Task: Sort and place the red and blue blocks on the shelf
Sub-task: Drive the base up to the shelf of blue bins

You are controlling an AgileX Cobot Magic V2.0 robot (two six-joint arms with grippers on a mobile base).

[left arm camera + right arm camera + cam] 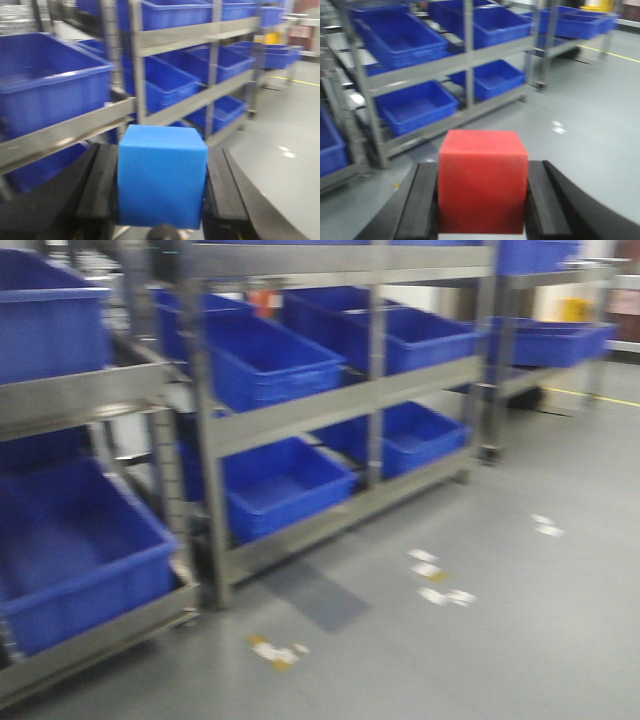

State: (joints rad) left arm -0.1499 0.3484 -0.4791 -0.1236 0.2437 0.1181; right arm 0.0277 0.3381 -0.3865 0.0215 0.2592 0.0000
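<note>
Grey, glossy warehouse floor (520, 640) fills the right of the front view, everything somewhat blurred; a thin yellow line (590, 397) crosses it far back on the right. Along the left stands the shelf (340, 405), a steel rack of upright posts and brushed horizontal rails in several tiers, with more racks of the same kind beside and behind it; large blue bins (270, 360) sit tilted on the tiers, open tops toward the aisle.

The left jaws, seen from the left wrist, are clamped on the blue block (162, 175); black pads (102, 190) press its two side faces, and the cube sits square and upright between them, its top face just showing; a steel rail and a bin of the shelf lie behind it, apart from the block. The right jaws, seen from the right wrist, grip the red block (482, 187) in the same way, a black pad touching each side; beyond it is open floor, with the shelf further off at the upper left. Neither block rests on the shelf.

A darker grey rectangular patch (315, 595) marks the floor before the rack; near it lie a few small white and yellow scraps (440, 580).
</note>
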